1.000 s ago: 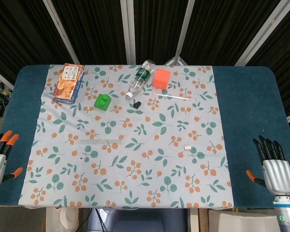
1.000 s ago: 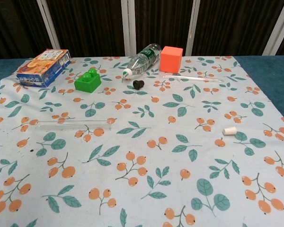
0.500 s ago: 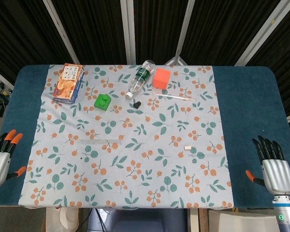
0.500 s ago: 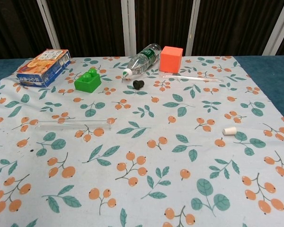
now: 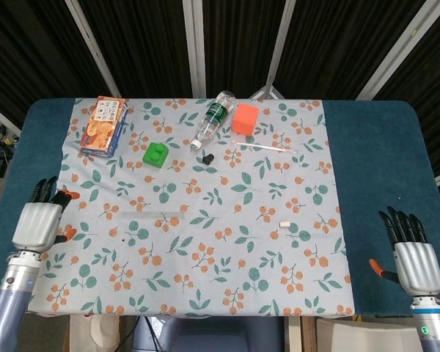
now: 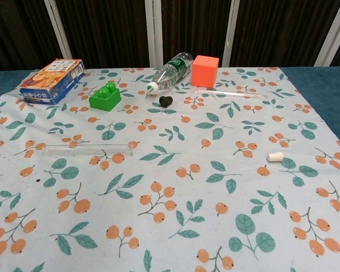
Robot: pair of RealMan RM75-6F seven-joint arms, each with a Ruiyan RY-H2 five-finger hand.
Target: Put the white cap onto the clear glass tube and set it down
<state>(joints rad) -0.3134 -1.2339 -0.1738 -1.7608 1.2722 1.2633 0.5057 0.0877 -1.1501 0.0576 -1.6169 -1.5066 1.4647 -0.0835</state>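
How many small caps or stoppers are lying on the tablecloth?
2. A white cap lies alone on the right part of the cloth. A black stopper lies toward the back, just in front of the bottle's mouth.

A robot test bench in a lab, not a home.

A blue-padded table carries a leaf-and-berry printed cloth, backed by black pleated curtains on slanted metal frame bars. Well ahead of the left hand lies a loose assortment of practice props: a snack box, a green toy brick, an orange cube and a toppled plastic bottle.
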